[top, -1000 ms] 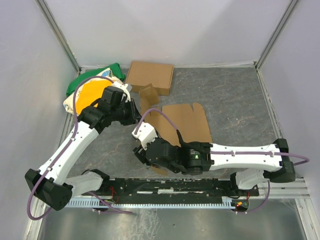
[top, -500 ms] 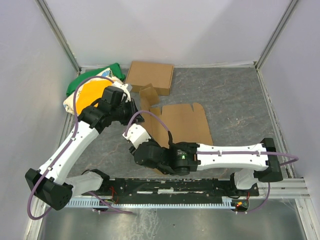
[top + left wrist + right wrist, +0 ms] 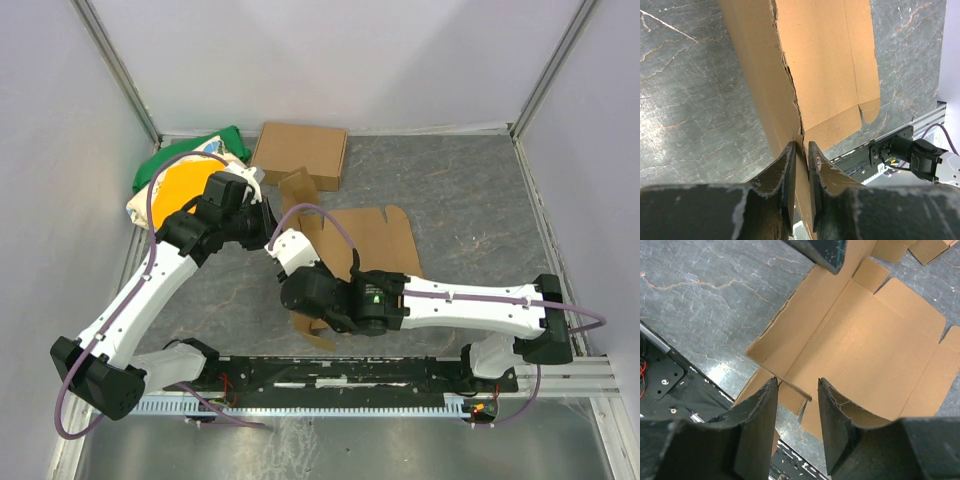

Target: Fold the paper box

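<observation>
Left jaws tight, right jaws apart

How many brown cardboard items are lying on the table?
2. The unfolded paper box lies in the middle, partly under the right arm. The finished box sits at the far edge, near the bag. Something small could hide under that arm.

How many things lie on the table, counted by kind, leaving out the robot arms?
Unfolded paper box: 1
Closed cardboard box: 1
Green, yellow and white bag: 1
Total: 3
</observation>
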Controlling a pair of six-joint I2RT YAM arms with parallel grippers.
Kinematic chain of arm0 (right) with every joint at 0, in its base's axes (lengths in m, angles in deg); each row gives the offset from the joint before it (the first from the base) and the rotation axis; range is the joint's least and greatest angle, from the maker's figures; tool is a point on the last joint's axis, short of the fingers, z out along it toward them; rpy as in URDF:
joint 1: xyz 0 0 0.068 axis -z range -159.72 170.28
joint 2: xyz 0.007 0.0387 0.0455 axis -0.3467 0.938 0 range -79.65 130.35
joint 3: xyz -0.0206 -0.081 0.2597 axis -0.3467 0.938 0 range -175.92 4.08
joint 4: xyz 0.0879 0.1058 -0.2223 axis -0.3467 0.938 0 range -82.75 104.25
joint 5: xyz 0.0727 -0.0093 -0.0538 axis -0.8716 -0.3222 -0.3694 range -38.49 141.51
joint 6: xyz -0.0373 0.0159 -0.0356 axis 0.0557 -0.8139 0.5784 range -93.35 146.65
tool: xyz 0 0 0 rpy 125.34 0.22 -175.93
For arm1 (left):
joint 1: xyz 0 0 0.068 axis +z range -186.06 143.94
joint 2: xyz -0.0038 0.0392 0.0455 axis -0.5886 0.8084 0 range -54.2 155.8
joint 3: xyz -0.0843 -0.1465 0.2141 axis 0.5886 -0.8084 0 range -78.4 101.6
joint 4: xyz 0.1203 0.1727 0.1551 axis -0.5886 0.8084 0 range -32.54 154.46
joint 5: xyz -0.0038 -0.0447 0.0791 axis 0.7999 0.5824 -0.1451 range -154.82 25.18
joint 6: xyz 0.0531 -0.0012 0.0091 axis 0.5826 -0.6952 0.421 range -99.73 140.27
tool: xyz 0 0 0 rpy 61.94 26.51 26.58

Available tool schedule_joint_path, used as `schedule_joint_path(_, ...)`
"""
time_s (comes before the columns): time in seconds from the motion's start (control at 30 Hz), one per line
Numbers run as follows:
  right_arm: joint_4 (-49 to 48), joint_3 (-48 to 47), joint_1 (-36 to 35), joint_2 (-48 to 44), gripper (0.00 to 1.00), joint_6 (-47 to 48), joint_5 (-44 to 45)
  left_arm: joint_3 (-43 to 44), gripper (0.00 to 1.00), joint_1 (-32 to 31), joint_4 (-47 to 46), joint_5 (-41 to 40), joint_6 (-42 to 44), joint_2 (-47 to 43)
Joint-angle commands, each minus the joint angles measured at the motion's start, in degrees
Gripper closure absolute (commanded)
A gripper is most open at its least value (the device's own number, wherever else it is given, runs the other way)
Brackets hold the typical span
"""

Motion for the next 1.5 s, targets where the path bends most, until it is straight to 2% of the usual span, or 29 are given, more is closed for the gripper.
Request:
schedule_joint_path(0.0,-5.82,1.67,3.38,-2.32,0.55,0.27,-4.33,1.93,0.79,-0.04,-0.17,1.81,-0.82,0.13)
schedule_joint_path(0.47,-15.16,4.06,7.43,-0.27,0.55,1.36,-15.77,1.54,0.79,-0.05,-1.46,3.03,-1.26,0.87)
schedule_joint_path(0.7,-16.45,4.57,8.16,0.16,0.55,1.76,-16.49,1.25,0.79,-0.07,-1.48,2.98,-1.26,0.98)
schedule_joint_path(0.83,-14.22,4.91,8.25,-2.83,0.54,1.94,-15.14,1.38,0.79,0.0,-1.39,2.59,-0.53,1.42)
schedule_joint_path(0.93,-11.61,6.72,8.23,-8.41,0.47,2.19,-14.3,2.76,0.79,-0.03,0.23,1.35,1.89,2.47)
schedule_joint_path(1.0,-10.27,8.82,8.23,-13.38,0.32,2.36,-13.57,3.77,0.79,-0.02,1.18,0.86,3.38,3.18)
schedule_joint_path(1.07,-8.57,11.0,8.24,-18.82,0.24,2.45,-11.76,4.37,0.79,0.02,1.61,1.12,4.24,3.96)
schedule_joint_path(1.23,-4.69,17.38,8.9,-32.33,0.09,3.62,-0.25,6.35,0.79,-0.06,2.48,2.2,6.54,6.23)
schedule_joint_path(1.33,-5.94,22.26,11.34,-36.79,0.1,7.7,1.72,7.28,0.78,-0.06,2.64,3.97,10.09,7.32)
schedule_joint_path(1.47,-2.93,22.41,16.9,-36.66,0.11,9.58,1.04,8.48,0.78,0.0,2.72,7.41,16.19,8.8)
